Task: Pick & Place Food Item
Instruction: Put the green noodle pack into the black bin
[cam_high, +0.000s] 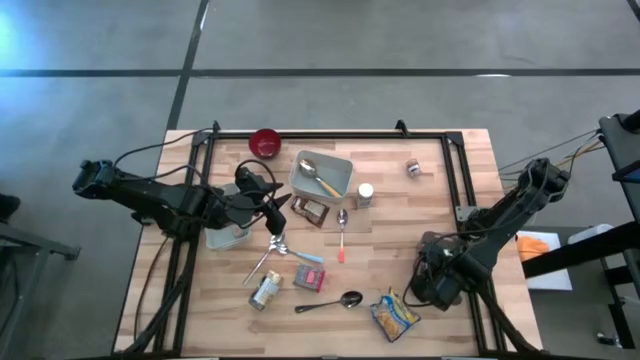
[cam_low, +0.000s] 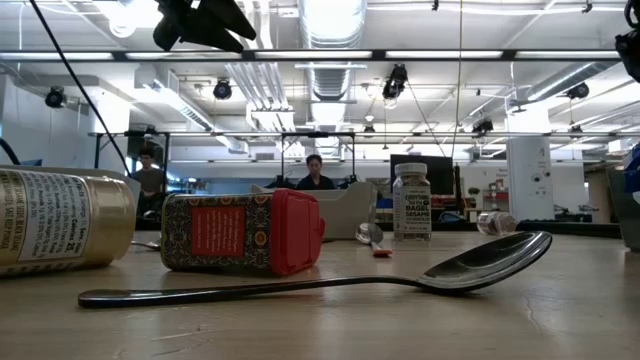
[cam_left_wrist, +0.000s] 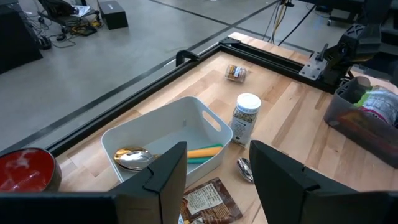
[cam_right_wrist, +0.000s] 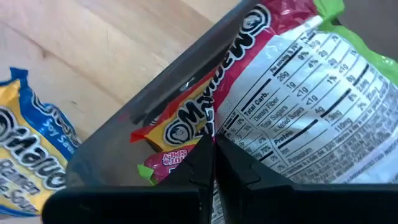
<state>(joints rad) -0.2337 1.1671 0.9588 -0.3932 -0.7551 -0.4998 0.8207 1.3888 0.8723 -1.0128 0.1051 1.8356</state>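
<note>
My right gripper (cam_high: 437, 278) is shut and points down into a grey bin (cam_right_wrist: 168, 81) near the table's front right. Its fingertips (cam_right_wrist: 211, 152) meet on a pink and silver ramen packet (cam_right_wrist: 292, 93) that fills the bin. A yellow ramen packet (cam_high: 393, 315) lies flat on the table beside the bin, also in the right wrist view (cam_right_wrist: 31, 155). My left gripper (cam_left_wrist: 217, 180) waits open in the air at the table's left, above a brown packet (cam_left_wrist: 208, 199) and near a white bin (cam_left_wrist: 168, 134). My right gripper comes at the ramen packet from above, fingers pointing down. The shut fingertips sit on the packet's seam (cam_right_wrist: 214, 134), where the pink print meets the silver back. The fingers hide whether film is pinched between them. The packet lies tilted inside the grey bin.
The white bin holds a spoon (cam_left_wrist: 134, 157). A seasoning bottle (cam_high: 365, 195) stands beside it, and a red bowl (cam_high: 265, 143) sits at the far edge. A tin can (cam_low: 60, 220), a red-lidded box (cam_low: 240, 232) and a long spoon (cam_low: 400, 280) lie near the front. A black frame (cam_high: 330, 133) rims the table.
</note>
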